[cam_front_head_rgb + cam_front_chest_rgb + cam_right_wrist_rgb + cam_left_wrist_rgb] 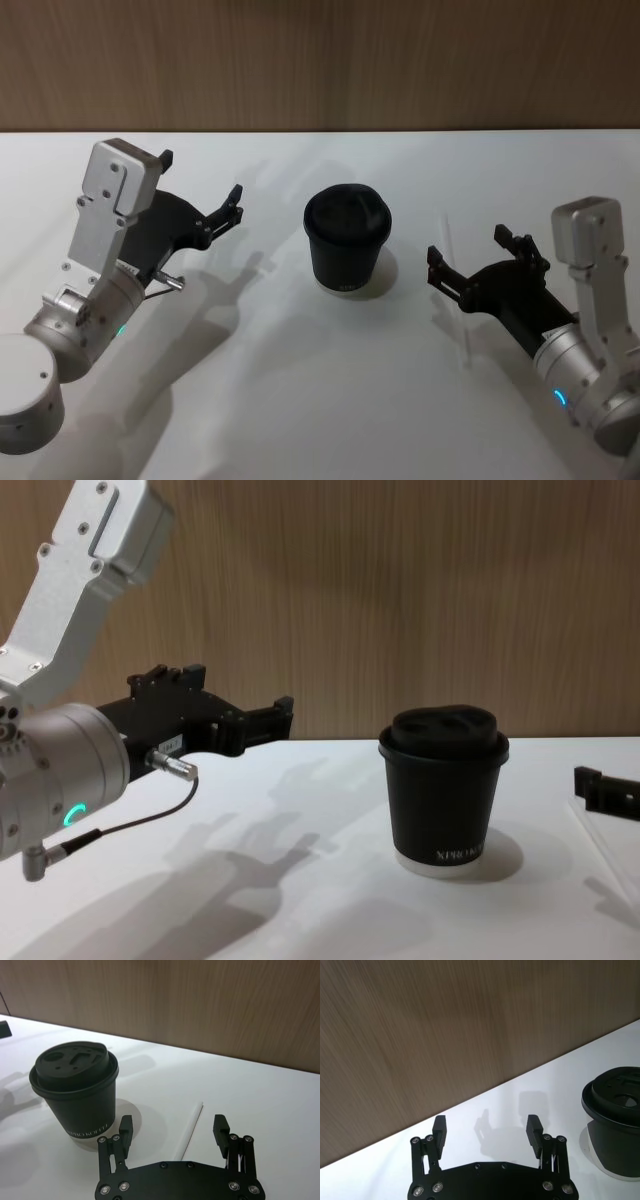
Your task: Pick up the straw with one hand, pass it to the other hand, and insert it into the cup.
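Note:
The black cup [347,245] with its domed lid stands upright at the table's middle. The thin white straw [465,335] lies flat on the table to the cup's right. My right gripper [470,248] hovers open just over it, and in the right wrist view the straw [191,1127] runs between the spread fingers of that gripper [173,1127], with the cup [75,1085] close beside it. My left gripper [200,180] is open and holds nothing, raised above the table to the cup's left. In the left wrist view the left gripper [486,1130] faces the back wall with the cup [615,1125] off to one side.
A wood-panelled wall [320,60] closes off the table's far edge. A thin dark cable [130,825] loops under my left wrist. The white tabletop [300,400] is bare in front of the cup.

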